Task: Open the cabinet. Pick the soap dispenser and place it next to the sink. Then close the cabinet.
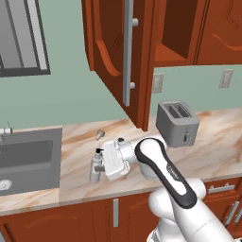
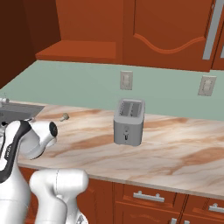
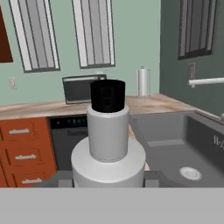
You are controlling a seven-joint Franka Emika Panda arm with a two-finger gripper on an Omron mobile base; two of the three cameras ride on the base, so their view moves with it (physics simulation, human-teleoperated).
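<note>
1. End effector (image 1: 99, 166) is clamped on the soap dispenser (image 1: 96, 168), low over the tabletop (image 1: 85, 184), just right of the sink (image 1: 28, 160).
2. Hand view confirms the grip: soap dispenser body (image 3: 108, 144) sits centred between the fingers, black pump top up, sink basin (image 3: 175, 148) beside it.
3. Bottle looks upright; its base appears at or near the tabletop surface, but contact cannot be confirmed from these views.
4. Step in hand, by my read: set-down next to the sink. Cabinet (image 1: 118, 52) door hangs open above, silver bar handle facing out, so closing is not yet done.
5. To do it well: lower straight down until the base seats flat, no tilt. Keep it on the marble strip, off the sink lip.
6. Release slowly and symmetrically so neither finger drags the bottle; it is slim and top-heavy and would likely tip easily.
7. Retreat straight back from the bottle before swinging, or the fingers may catch the pump.
8. Watch the small knob-like object (image 1: 99, 134) behind and the toaster (image 1: 177, 123) to the right; both are apart from the drop spot.
9. Open door overhangs the tabletop; clear it when rising.
</note>
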